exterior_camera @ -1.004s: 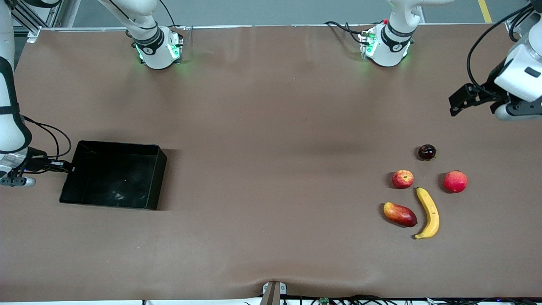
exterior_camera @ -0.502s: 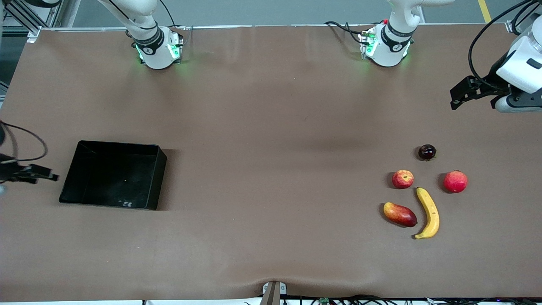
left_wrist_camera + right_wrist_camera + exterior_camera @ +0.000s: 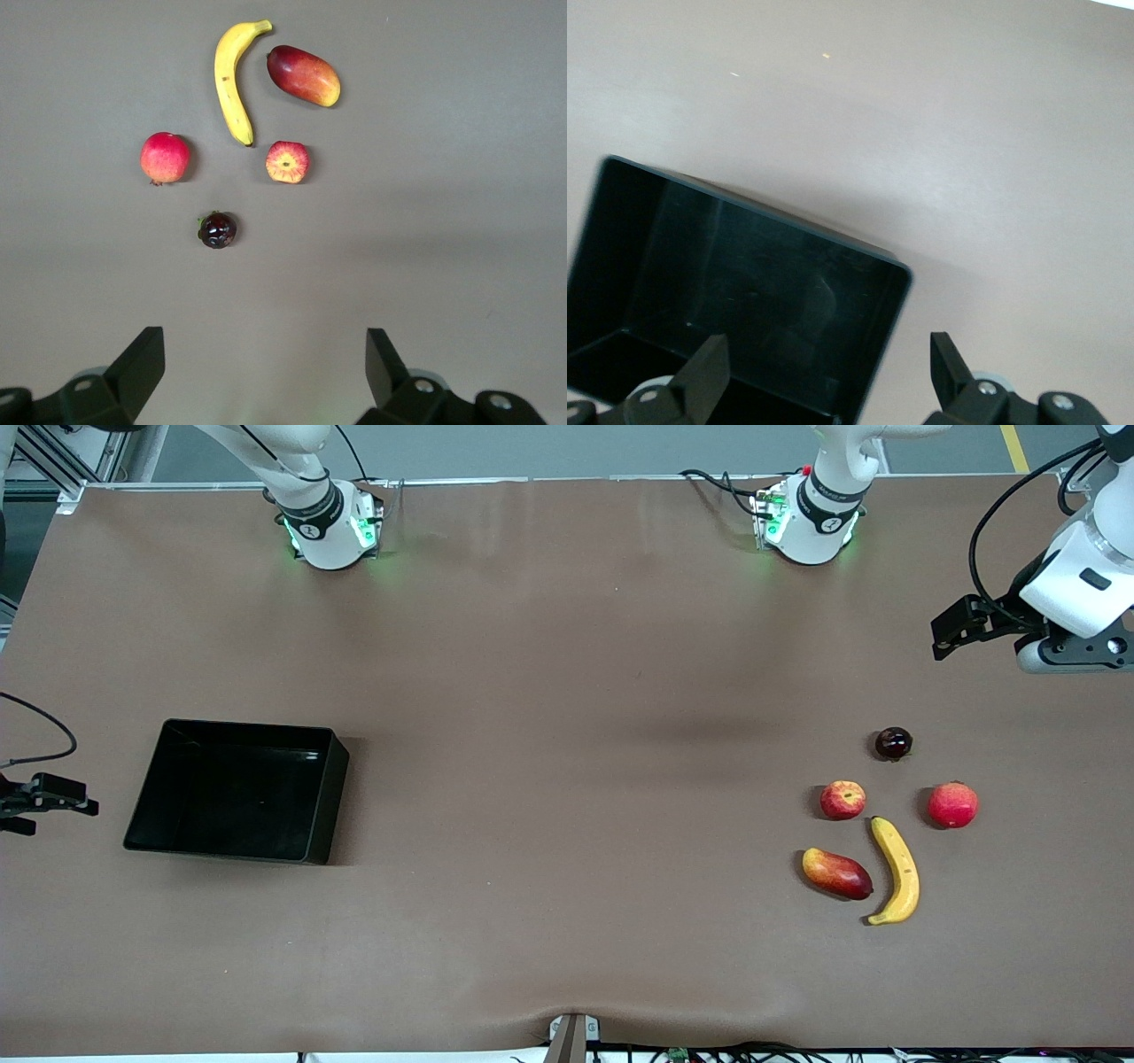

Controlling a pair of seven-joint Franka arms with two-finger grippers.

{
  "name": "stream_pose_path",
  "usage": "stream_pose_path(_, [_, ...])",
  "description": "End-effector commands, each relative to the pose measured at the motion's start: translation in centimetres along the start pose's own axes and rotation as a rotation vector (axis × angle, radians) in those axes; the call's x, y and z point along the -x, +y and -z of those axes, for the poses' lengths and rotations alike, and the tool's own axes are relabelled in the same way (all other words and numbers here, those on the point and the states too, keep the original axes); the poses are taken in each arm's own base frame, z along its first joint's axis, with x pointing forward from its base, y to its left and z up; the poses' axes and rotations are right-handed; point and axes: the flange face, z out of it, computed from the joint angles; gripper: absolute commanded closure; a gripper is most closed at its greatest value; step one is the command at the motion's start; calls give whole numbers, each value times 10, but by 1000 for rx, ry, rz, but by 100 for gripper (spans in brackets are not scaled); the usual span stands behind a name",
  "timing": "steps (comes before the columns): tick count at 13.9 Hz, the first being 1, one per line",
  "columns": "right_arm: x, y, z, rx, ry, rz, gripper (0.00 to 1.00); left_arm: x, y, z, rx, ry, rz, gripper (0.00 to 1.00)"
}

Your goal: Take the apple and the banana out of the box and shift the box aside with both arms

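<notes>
Box (image 3: 237, 790) empty on desk (image 3: 567, 691), right arm's end. Right end effector (image 3: 40, 802) has let go of its wall and backed off, jaws wide. Left end effector (image 3: 952, 629) wide, waiting. Banana (image 3: 897, 870), apple (image 3: 842, 800) out, left arm's end. Task looks done.

Both arms were white, rounded and jointed, with black bands at the joints. Each white dome-shaped base, right arm's (image 3: 326, 530) and left arm's (image 3: 806, 522), carried a black ring with a small round mark and glowed green at the sides; thin black cables trailed beside them. The left tool (image 3: 952, 627) was black, blocky, on a white wrist housing with a looping black cable. The right tool (image 3: 40, 797) was black too. Wrist views showed black wedge-shaped fingers (image 3: 142, 359) and round screw bosses.
</notes>
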Motion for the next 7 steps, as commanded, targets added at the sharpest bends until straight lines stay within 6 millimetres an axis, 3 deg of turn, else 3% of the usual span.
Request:
stream_pose_path(1, [-8,-53,28,9,-46,-118,0,1,-1,2,21,8,-1,0])
stream_pose_path(7, [-22,-186,88,61,-63,-305,0,4,0,7,21,17,-1,0])
